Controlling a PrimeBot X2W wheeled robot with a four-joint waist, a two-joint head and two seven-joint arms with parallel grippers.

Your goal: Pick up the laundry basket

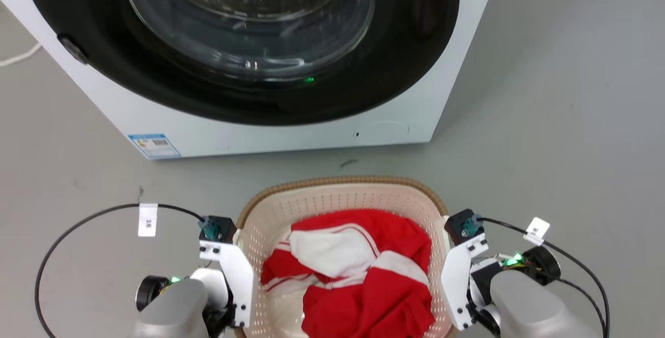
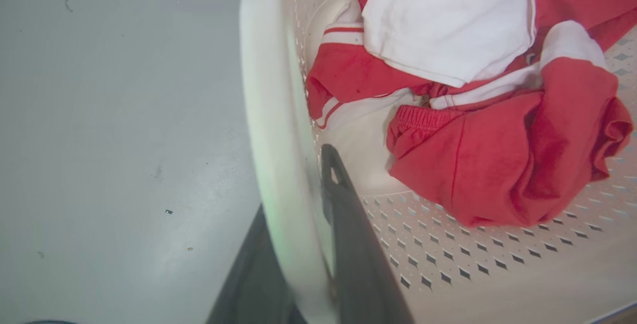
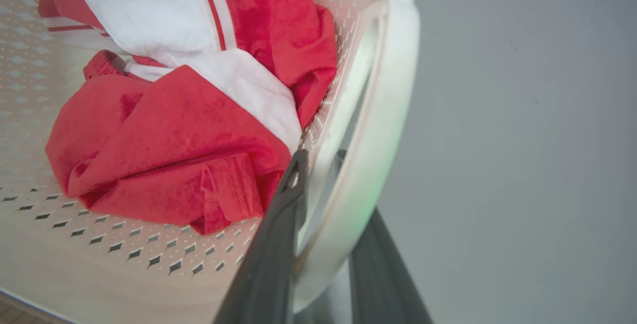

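The laundry basket, cream and perforated with a brown rim, is being lifted from the grey floor just before me and holds red and white clothes. My left gripper is shut on the basket's white left handle, one dark finger inside the wall and one outside. My right gripper is shut the same way on the white right handle. In the head view both white wrist brackets press against the basket's two sides, hiding the fingers below them.
A white washing machine with a dark round glass door stands on the floor right beyond the basket. A white cable lies at the far left. Bare grey floor stretches to the right.
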